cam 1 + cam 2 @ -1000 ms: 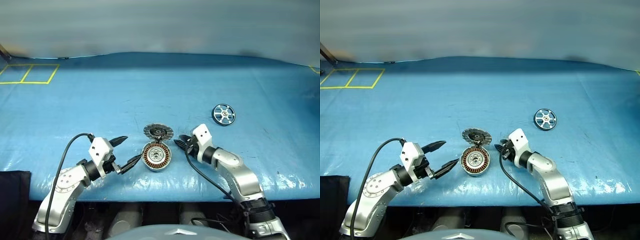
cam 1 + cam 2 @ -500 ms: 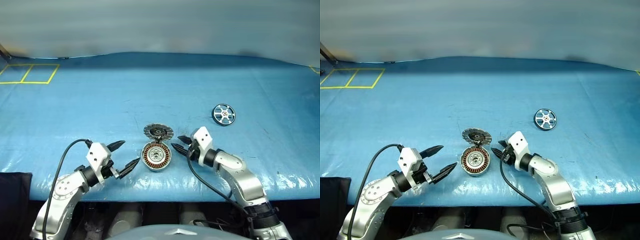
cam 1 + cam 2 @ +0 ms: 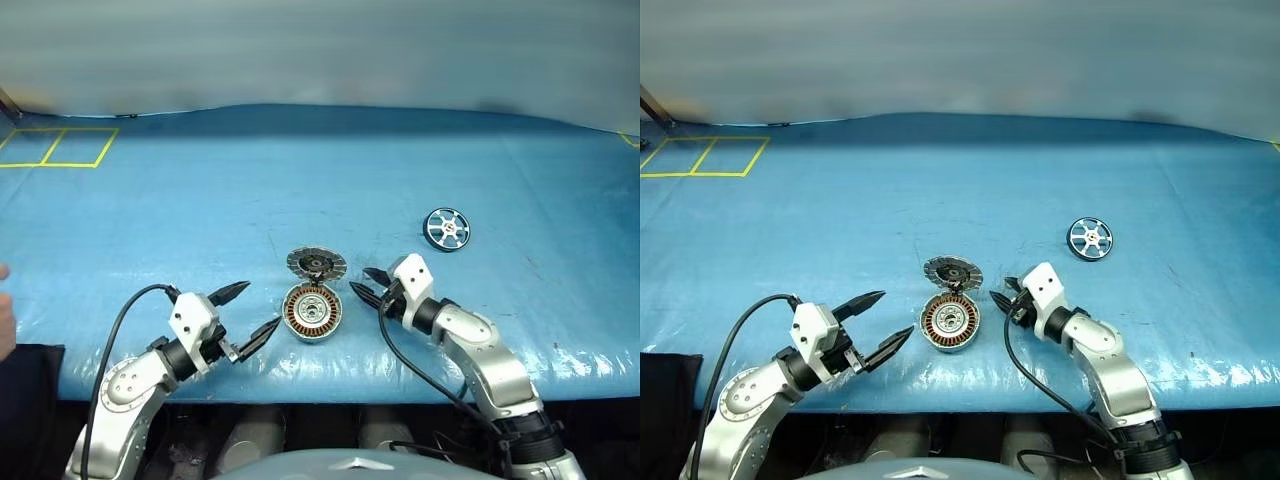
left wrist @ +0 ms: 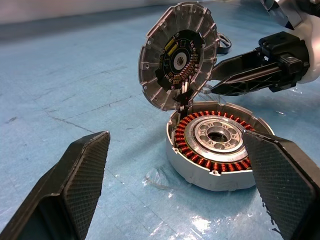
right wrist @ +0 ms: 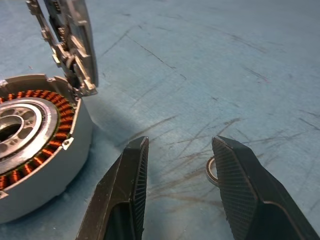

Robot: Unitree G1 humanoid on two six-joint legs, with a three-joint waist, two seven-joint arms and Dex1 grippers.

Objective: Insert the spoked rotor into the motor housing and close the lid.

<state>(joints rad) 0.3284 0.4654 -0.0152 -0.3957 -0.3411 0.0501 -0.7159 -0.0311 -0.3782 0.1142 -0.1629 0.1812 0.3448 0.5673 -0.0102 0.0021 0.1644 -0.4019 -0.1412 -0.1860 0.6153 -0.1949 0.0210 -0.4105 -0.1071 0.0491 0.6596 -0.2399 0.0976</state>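
Likely light, rigid, slick metal: spoked rotor (image 3: 446,229) lying flat toward bench's right edge, best pinched across rim; left pincer (image 3: 246,313) wide apart, right pincer (image 3: 369,284) part-open, both empty beside motor housing (image 3: 313,312) with lid (image 3: 316,264) up.

Silver motor housing (image 3: 314,311) ringed with copper windings; dark-blue spoked rotor (image 3: 447,229), pale spokes; blue table (image 3: 200,210)
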